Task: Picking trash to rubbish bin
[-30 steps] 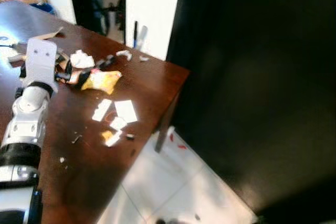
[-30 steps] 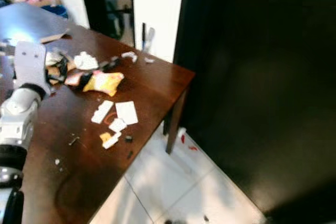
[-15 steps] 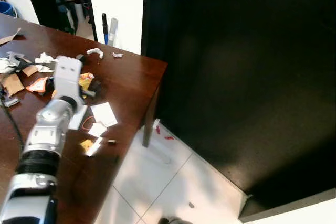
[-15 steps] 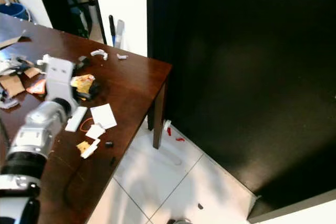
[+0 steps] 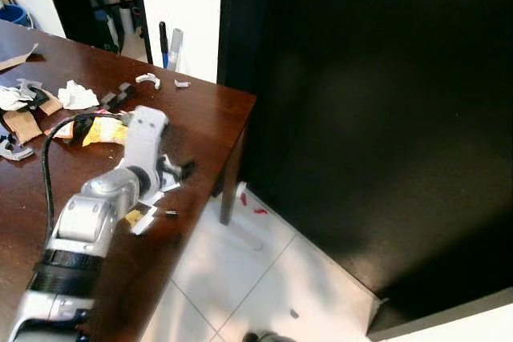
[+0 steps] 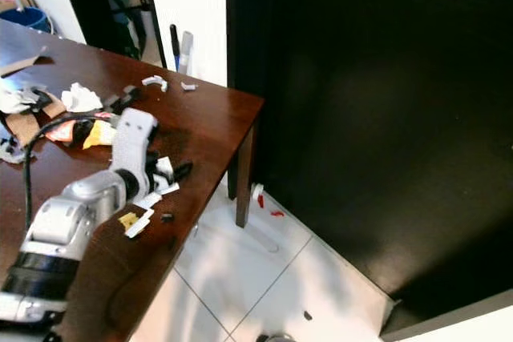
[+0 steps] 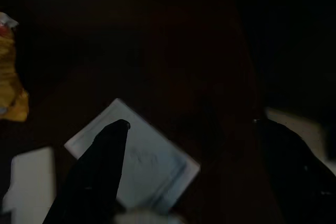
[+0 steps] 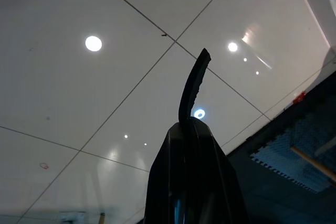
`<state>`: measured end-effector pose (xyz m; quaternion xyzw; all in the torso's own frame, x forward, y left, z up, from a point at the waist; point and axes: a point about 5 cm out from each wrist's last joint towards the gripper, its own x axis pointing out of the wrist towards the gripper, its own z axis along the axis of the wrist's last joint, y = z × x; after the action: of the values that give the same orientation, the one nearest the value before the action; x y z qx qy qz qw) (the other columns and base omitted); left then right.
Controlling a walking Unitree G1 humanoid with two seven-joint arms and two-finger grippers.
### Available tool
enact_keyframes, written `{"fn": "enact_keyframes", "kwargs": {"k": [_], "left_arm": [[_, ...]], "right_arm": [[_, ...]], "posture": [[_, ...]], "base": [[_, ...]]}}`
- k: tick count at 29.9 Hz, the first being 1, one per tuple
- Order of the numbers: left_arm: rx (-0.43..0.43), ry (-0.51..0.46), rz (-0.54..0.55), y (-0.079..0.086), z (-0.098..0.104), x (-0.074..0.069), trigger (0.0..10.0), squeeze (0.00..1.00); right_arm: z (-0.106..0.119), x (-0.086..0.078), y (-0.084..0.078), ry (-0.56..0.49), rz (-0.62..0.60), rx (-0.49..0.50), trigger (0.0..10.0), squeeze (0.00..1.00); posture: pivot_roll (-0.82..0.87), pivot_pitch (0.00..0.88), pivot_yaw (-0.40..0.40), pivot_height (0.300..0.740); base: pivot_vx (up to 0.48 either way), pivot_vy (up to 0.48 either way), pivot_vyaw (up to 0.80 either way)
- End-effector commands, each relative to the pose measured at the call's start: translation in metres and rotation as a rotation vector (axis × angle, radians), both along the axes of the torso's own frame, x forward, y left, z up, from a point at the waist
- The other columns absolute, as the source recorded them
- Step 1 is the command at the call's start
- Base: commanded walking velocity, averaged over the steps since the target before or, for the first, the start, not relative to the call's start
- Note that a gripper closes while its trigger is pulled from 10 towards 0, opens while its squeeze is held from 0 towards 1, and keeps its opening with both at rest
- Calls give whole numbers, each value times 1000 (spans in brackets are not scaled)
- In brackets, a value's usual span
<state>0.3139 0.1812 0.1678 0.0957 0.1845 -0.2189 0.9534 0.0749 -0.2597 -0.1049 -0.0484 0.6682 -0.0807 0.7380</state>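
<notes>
My left gripper (image 5: 176, 172) hovers open just above the dark wooden table (image 5: 200, 118), near its right edge. In the left wrist view its two black fingers (image 7: 100, 171) stand wide apart, one over a white square of paper (image 7: 152, 166). More white paper scraps (image 5: 151, 196), a small yellow scrap (image 5: 132, 217) and a tiny black bit (image 5: 171, 214) lie beside the arm. A yellow snack wrapper (image 5: 103, 130) and a crumpled white tissue (image 5: 78, 95) lie further left. My right gripper (image 8: 191, 93) hangs shut over white floor tiles.
Torn cardboard and wrappers (image 5: 22, 122) litter the table's left end; two white bits (image 5: 147, 79) lie near its far edge. A black wall (image 5: 377, 118) rises right of the table. The white tiled floor (image 5: 264, 278) has small red bits (image 5: 256, 211) by the table leg (image 5: 230, 186).
The camera swung right. My left arm moved from the yellow wrapper rightward to the white paper pieces near the table's edge.
</notes>
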Motion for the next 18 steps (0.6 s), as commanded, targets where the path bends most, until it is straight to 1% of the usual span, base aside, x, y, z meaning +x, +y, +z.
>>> {"fn": "enact_keyframes", "kwargs": {"k": [1,2,3,4,5,7,8,10,12,17,18], "left_arm": [[49,30,-23,0,-2,-5,10000,0],[112,43,-32,4,-2,-9,10000,0],[156,51,-30,10,1,-12,10000,0],[178,55,-23,15,4,-14,10000,0],[178,55,-23,15,4,-14,10000,0],[194,68,-28,20,13,-21,10000,0],[194,68,-28,20,13,-21,10000,0],[213,97,-62,18,17,-31,10000,0],[230,130,-103,13,15,-40,10000,0],[238,149,-122,10,10,-43,10000,0],[239,161,-126,8,6,-44,10000,0]], "right_arm": [[-1,-8,-3,20,-12,-3,10000,0],[-1,-8,-2,20,-13,-2,10000,0],[-1,-8,-2,21,-13,-1,10000,0],[-1,-8,-2,21,-14,0,10000,0],[-1,-8,-2,21,-14,0,10000,0],[-1,-9,-1,23,-14,2,10000,0],[-1,-9,-1,23,-14,2,10000,0],[-2,-10,-1,25,-14,3,10000,0],[-2,-11,0,26,-14,4,10000,0],[-2,-11,0,26,-12,4,10000,0],[-2,-11,1,26,-11,5,10000,0]], "posture": [[153,133,-65,740],[153,133,-65,740],[154,133,-64,740],[154,133,-64,740],[154,133,-64,740],[159,133,-61,740],[159,133,-61,740],[160,134,-60,740],[160,134,-60,740],[163,135,-59,740],[165,135,-61,740]], "base": [[0,0,0],[0,0,0],[0,0,0],[0,0,0],[0,0,0],[0,0,0],[0,0,0],[0,0,0],[0,0,0],[0,0,0],[0,0,0]]}}
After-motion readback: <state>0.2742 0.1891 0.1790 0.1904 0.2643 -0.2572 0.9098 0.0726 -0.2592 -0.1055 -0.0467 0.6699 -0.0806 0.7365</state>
